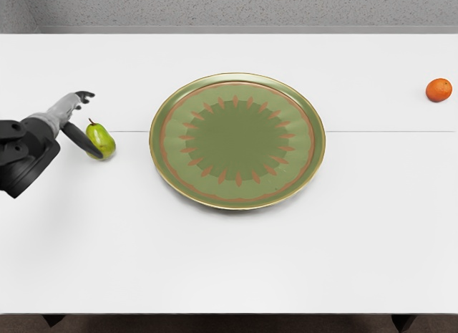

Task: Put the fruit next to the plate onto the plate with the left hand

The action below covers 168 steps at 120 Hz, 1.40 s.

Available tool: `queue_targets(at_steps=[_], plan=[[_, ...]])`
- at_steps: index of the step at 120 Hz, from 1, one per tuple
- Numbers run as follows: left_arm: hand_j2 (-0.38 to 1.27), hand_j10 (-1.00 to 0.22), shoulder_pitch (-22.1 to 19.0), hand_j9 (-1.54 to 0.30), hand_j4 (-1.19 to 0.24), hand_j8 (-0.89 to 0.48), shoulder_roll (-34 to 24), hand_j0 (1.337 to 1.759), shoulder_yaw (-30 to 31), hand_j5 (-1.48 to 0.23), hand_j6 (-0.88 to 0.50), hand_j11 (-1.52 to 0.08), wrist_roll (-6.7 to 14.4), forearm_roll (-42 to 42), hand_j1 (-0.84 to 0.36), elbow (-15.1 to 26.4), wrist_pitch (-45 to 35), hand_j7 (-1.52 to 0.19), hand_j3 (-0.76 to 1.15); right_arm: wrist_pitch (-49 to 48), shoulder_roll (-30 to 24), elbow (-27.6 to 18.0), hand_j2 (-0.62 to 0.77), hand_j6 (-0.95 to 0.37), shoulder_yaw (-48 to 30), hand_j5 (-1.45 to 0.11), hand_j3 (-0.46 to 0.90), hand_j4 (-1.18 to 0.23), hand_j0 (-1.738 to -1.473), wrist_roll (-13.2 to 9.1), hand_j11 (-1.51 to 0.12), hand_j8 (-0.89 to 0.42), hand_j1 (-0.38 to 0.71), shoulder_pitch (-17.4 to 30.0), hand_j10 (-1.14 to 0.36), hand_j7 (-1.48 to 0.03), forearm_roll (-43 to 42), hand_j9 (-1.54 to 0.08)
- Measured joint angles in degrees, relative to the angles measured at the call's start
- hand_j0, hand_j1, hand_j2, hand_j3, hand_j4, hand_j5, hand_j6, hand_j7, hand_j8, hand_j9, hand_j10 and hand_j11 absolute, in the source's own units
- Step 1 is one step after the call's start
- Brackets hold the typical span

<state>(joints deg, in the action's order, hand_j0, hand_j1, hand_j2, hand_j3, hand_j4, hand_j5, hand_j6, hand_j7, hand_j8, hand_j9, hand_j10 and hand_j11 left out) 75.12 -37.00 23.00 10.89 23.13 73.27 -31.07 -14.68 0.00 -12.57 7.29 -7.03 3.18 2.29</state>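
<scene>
White tabletop point(229, 268) fills my view, backed by a speckled grey wall point(215, 7) along the far edge. The small green pear with a brown stem point(103, 140) lies on the table just left of the round green plate with a reddish petal pattern and gold rim point(236, 140), not yet on it. A small round orange fruit point(439, 89) sits well apart at the far right, so I take the pear as my target.

My worry is the pear's rounded, tapered body. If the fingers close off-centre it could squirt out and roll left or toward the near edge. A loose hold could also drop it on the plate's rim, where it might roll back off.

The robot's left hand point(66, 117) reaches in from the left, spread wide and holding nothing. One dark digit point(80, 138) crosses the pear's near-left side, and another finger point(84, 97) is raised beyond it. I cannot tell whether the dark digit touches the skin.
</scene>
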Motion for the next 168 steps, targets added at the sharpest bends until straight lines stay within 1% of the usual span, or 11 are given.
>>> queue_targets(at_steps=[68,86,100,106,120,134,140,146,158,165,168], plan=[[0.12,-0.42,-1.12,-0.56,-0.43,-0.42,1.60,1.657,0.38,-0.56,-0.43,-0.56,0.43,0.19,-0.14,0.42,-0.67,-0.56,0.00,0.00,0.00,0.00,0.00,-0.02,0.00,-0.02,0.00,-0.02,-1.658,0.00,-0.02,-0.02,-0.33,0.00,-0.02,-0.02,0.00,-0.02],[0.13,-0.48,-1.11,-0.63,-0.49,-0.43,1.76,1.656,0.42,-0.62,-0.48,-0.63,0.64,0.64,-0.16,1.37,-0.58,-0.62,0.00,0.00,0.00,0.00,0.00,-0.02,0.00,-0.02,0.00,-0.02,-1.658,0.00,-0.02,-0.02,-0.33,0.01,-0.02,-0.02,0.00,-0.02],[0.07,-0.45,-1.45,-0.68,-0.54,-0.37,1.76,1.653,0.39,-0.63,-0.41,-0.67,0.76,1.11,-0.16,1.76,-0.62,-0.63,0.00,0.00,0.00,0.00,0.00,-0.02,0.00,-0.02,0.00,-0.02,-1.658,0.00,-0.02,-0.02,-0.33,0.02,-0.02,-0.02,0.00,-0.02],[0.00,-0.51,-1.88,-0.72,-0.60,-0.32,1.76,1.653,0.26,-0.61,-0.42,-0.71,0.60,1.81,-0.17,1.80,-0.70,-0.63,0.00,0.00,0.00,0.00,0.00,-0.02,0.01,-0.02,0.00,-0.02,-1.658,0.01,-0.02,-0.02,-0.33,0.02,-0.02,-0.02,0.00,-0.02],[0.15,-0.48,-1.91,-0.83,-0.63,-0.24,1.16,1.654,0.25,-0.71,-0.29,-0.80,0.35,1.33,-0.23,2.59,-0.44,-0.76,0.00,0.00,0.00,0.00,0.00,-0.02,0.00,-0.02,0.00,-0.02,-1.658,0.01,-0.02,-0.02,-0.33,0.00,-0.02,-0.02,0.00,-0.02],[0.20,-0.46,-1.91,-0.89,-0.65,-0.18,1.02,1.652,0.12,-0.81,-0.24,-0.88,0.27,0.86,-0.29,3.37,-0.36,-0.85,0.00,0.00,0.00,0.00,0.00,-0.02,0.00,-0.02,0.00,-0.02,-1.658,0.00,-0.02,-0.02,-0.33,0.00,-0.02,-0.02,0.00,-0.02],[0.21,-0.46,-1.76,-0.92,-0.64,-0.20,0.91,1.651,-0.04,-0.85,-0.24,-0.90,0.29,0.59,-0.24,3.81,-0.28,-0.88,0.00,0.00,0.00,0.00,0.00,-0.02,0.00,-0.02,0.00,-0.02,-1.658,0.00,-0.02,-0.02,-0.33,0.00,-0.02,-0.02,0.00,-0.02],[0.26,-0.48,-1.26,-0.92,-0.62,-0.24,0.49,1.651,-0.15,-0.90,-0.30,-0.91,0.29,0.24,-0.23,4.31,-0.20,-0.91,0.00,0.00,0.00,0.00,0.00,-0.02,0.00,-0.02,0.00,-0.02,-1.658,0.00,-0.02,-0.02,-0.33,0.01,-0.02,-0.02,0.00,-0.02],[0.49,-0.58,-0.91,-0.92,-0.65,-0.40,-0.42,1.653,-0.55,-0.90,-0.44,-0.91,0.35,0.03,-0.23,5.22,-0.40,-0.91,0.00,0.00,0.00,0.00,0.00,-0.02,0.00,-0.02,0.00,-0.02,-1.658,0.00,-0.02,-0.02,-0.33,0.01,-0.02,-0.02,0.00,-0.02],[0.55,-0.62,-0.86,-0.92,-0.66,-0.44,-0.79,1.654,-0.99,-0.90,-0.48,-0.91,0.35,-0.04,-0.22,5.74,-0.39,-0.91,0.00,0.00,0.00,0.00,0.00,-0.02,0.00,-0.02,0.00,-0.02,-1.658,0.01,-0.02,-0.02,-0.33,0.01,-0.02,-0.02,0.00,-0.02],[0.51,-0.63,-0.82,-0.92,-0.66,-0.45,-1.05,1.654,-1.25,-0.90,-0.48,-0.91,0.36,-0.07,-0.20,5.99,-0.37,-0.91,0.00,0.00,0.00,0.00,0.00,-0.02,0.00,-0.02,0.00,-0.02,-1.658,0.01,-0.02,-0.02,-0.33,0.01,-0.02,-0.02,0.00,-0.02]])
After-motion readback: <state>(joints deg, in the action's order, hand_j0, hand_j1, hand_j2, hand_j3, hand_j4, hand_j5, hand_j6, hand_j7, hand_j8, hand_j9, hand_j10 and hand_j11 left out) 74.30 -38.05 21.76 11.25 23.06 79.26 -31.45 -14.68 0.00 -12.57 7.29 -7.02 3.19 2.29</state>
